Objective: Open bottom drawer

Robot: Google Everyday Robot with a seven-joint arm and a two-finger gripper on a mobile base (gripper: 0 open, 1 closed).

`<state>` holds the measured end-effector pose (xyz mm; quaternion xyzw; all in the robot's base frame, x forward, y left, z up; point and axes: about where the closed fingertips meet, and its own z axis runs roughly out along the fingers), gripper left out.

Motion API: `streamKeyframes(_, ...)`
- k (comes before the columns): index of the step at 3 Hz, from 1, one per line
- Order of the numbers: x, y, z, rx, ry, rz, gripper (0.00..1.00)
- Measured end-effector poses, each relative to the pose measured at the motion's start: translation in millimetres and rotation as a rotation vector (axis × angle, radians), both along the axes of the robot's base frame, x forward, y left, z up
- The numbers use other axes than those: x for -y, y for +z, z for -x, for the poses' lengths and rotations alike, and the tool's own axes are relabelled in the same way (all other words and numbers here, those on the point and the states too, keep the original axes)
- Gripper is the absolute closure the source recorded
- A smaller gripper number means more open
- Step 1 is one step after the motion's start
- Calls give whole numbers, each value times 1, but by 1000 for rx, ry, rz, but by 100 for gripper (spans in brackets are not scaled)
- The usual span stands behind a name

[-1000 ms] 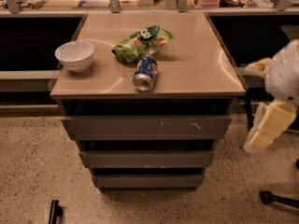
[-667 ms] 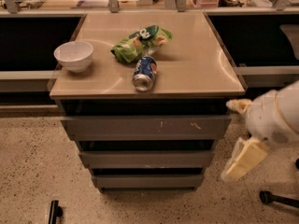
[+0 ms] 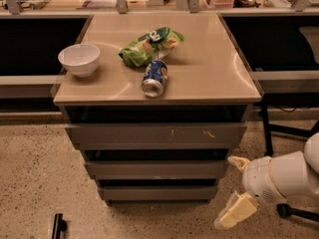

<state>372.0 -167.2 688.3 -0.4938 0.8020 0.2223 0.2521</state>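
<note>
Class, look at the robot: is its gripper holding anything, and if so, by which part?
Nothing is held. The gripper hangs open, low to the right of the bottom drawer, its fingers empty.

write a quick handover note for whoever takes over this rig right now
Gripper: open, holding nothing, low down at the right of the cabinet, about level with the bottom drawer and not touching it.
Bottom drawer: lowest of the three grey fronts, looks shut.
Done: nothing on the drawer itself yet.
Left: bring the gripper in to the drawer front, probably catching its upper edge since no handle shows, then pull it out.
On the cabinet top, not part of the job: white bowl, green snack bag, can lying on its side.
</note>
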Motion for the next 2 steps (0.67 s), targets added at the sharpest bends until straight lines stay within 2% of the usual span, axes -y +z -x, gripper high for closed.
streamKeyframes(1,-2,1,2,11,-27,1,0)
streamKeyframes(2,4,-46,9,-7,-133,-49,0)
